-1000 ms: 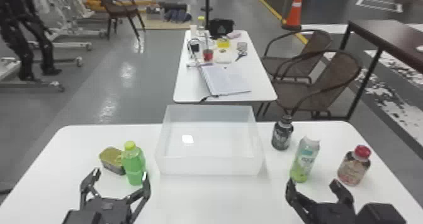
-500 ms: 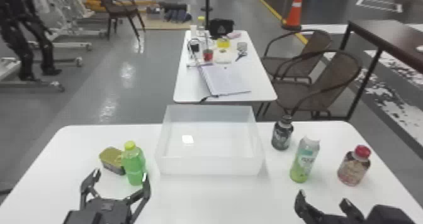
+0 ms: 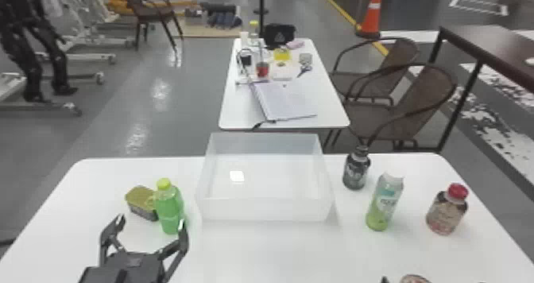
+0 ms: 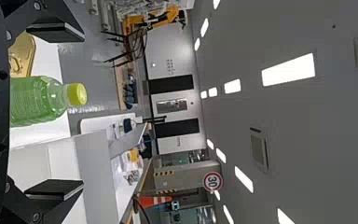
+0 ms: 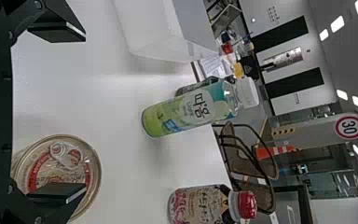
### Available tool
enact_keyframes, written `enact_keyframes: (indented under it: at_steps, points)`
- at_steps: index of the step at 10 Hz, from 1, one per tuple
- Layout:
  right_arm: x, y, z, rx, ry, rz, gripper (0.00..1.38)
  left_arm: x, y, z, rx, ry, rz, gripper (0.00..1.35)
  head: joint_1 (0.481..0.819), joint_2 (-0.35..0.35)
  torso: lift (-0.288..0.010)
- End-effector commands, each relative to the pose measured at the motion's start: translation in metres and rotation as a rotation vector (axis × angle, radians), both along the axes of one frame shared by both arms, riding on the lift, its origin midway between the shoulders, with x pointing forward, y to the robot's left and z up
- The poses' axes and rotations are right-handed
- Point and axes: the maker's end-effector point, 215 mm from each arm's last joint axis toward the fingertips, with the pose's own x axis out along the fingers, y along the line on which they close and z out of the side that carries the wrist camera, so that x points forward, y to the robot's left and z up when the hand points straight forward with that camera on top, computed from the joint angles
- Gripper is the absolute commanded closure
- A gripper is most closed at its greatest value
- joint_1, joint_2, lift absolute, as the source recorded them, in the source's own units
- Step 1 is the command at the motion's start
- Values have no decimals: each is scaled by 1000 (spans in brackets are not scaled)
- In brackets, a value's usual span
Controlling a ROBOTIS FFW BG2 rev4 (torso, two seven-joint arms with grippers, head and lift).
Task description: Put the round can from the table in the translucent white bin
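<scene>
Right now the white table [image 3: 274, 250] takes up the foreground, and past its far edge comes a second white table [image 3: 238, 113], with an open notebook [image 3: 284, 101] lying on it. Two brown chairs [image 3: 417, 99] stand to the right of that one, and an orange cone [image 3: 371, 14] is farther back.

Down in size to the translucent white bin [image 3: 266, 210], sitting upright near the far edge of the near table, a bright patch of light on its floor.

Over to the grippers! The left gripper [image 3: 150, 222] is in front of the green bottle [image 3: 171, 212], its fingers spread well apart. Below the bottom edge of the head view comes the right gripper [image 3: 384, 280], and the right wrist view has its fingers wide apart too, one of them overlapping the lid of the round can [image 5: 58, 170]; whether they touch, it is impossible to tell.

Among the bottles, the white-capped bottle [image 3: 383, 204] stands right of the bin, the red-capped bottle [image 3: 447, 212] farther right, and the dark bottle [image 3: 356, 173] behind them, close to the far edge.

And the round can itself? It is on the table, at the near right, pull tab up. Across on the left, the small gold-lidded tin [image 3: 139, 200] sits just beside the green bottle.
</scene>
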Motion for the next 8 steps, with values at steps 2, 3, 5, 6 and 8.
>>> enact_keyframes:
  at_steps: [2, 3, 5, 6, 8]
  points:
    - [-17, -12, -7, -30, 88, -24, 157, 0, 2, 0, -1, 0, 5, 186, 549, 0, -100]
    - [-26, -22, -10, -49, 130, -35, 157, -1, 3, -1, -1, 2, 7, 186, 549, 0, -100]
    - [-52, -29, -32, -66, 222, -31, 160, -1, 4, -1, -1, 2, 10, 186, 549, 0, -100]
    - [-54, -31, -37, -52, 233, -36, 160, -1, 4, -1, -2, 2, 8, 186, 549, 0, -100]
    - [-50, -30, -49, -27, 243, -23, 160, -1, 5, 0, -4, 0, 10, 186, 549, 0, -100]
